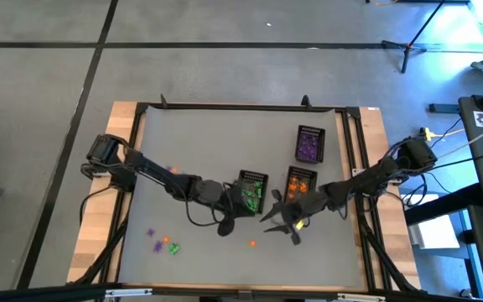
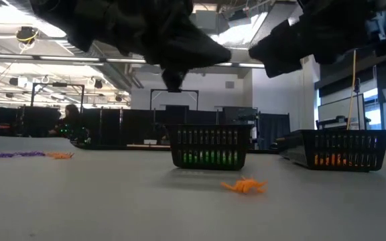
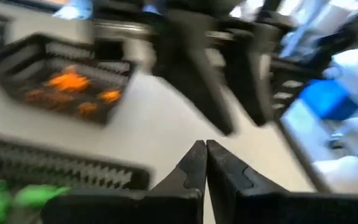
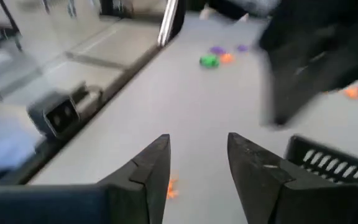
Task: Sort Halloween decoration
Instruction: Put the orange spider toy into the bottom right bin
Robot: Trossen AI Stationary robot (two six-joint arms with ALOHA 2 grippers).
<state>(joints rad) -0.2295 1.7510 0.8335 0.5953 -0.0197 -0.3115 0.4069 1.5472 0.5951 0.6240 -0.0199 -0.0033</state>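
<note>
1. The left tool hangs over the near middle of the tabletop, clenched with nothing between its fingers
2. The right tool hangs just right of it, near the orange-filled basket; its fingers stand apart, released, gripping nothing
3. One orange trinket lies on the tabletop in front of the green-filled basket
4. More trinkets lie scattered at the near left
5. A purple-filled basket sits farther back
</note>
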